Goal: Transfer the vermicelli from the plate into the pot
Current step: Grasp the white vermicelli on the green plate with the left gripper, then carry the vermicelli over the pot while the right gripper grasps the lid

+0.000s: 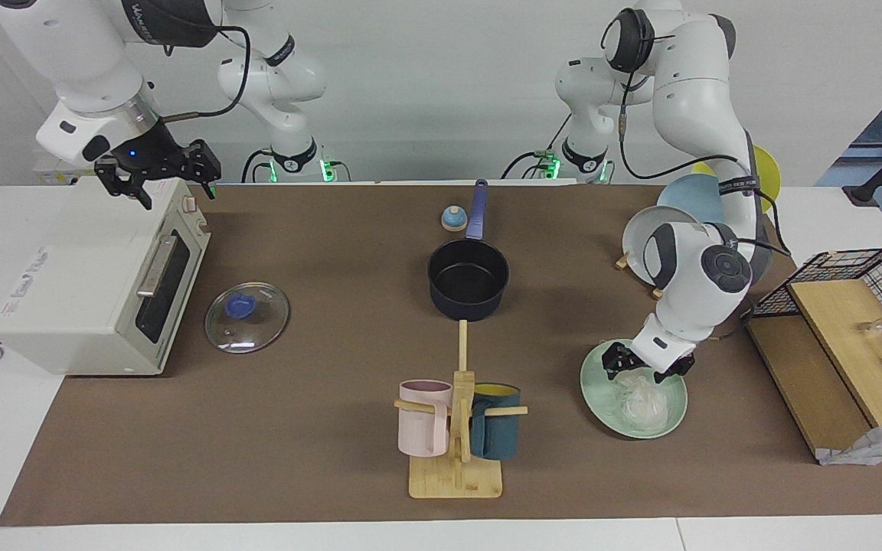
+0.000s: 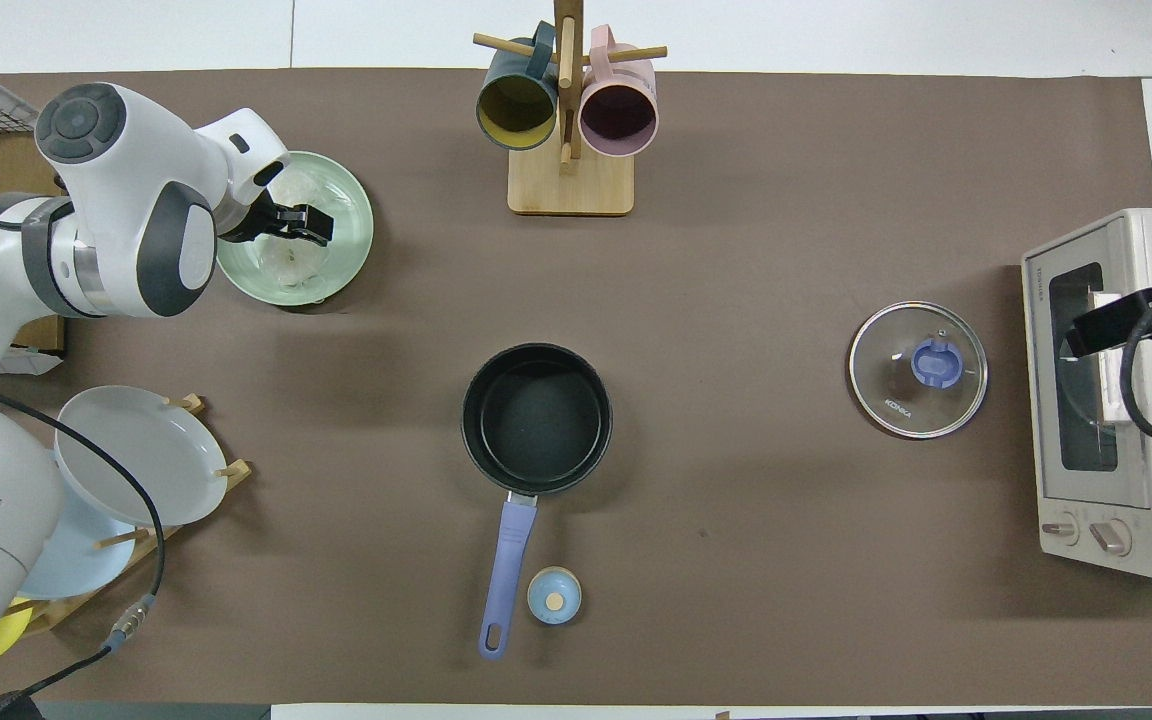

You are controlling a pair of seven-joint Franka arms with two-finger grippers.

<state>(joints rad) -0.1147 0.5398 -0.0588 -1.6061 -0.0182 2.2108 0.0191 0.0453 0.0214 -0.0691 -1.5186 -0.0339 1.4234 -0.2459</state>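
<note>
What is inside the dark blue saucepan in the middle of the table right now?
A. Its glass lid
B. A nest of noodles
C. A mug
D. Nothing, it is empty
D. The saucepan shows only its bare black inside, while the vermicelli still lies on the mint-green plate and the glass lid rests flat on the table.
</note>
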